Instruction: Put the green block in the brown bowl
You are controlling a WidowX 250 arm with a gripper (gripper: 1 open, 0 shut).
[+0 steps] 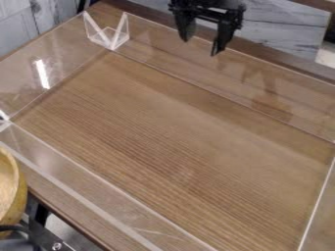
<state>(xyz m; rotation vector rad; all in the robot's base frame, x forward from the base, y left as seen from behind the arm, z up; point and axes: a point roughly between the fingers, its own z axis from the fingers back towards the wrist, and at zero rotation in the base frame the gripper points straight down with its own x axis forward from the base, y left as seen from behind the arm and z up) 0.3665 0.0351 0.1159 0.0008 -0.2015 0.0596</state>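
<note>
Gripper: at twelve o'clock, leaning slightly toward one, we are seeing the dark gripper [203, 43] pointing down, its two fingers [220, 41] standing wide apart and holding nothing that we can make out between them.
Gripper height: the view being distant there, we are perhaps seeing it hovering over the far edge, but we cannot tell whether it is touching.
Brown bowl: we are finding the brown bowl [12, 188] at nine o'clock, sagging toward eight, its yellowish curved side being cut off by the edge of the view. It is sitting outside the tray's near-left wall.
Tray: we are viewing a broad wooden tray [170, 127] filling the middle, its grain running slantwise and its glossy borders reflecting light.
Clear piece: at eleven o'clock we are noting a clear, pointed-edged piece [109, 31] standing in the tray's far-left corner, well apart from the gripper.
Backdrop: behind the far wall, from eleven to one o'clock, a grey streaked surface [281, 29] is showing.
Dark hardware: at seven o'clock, just below the bowl, dark and metallic hardware [42, 238] is showing in part.
</note>
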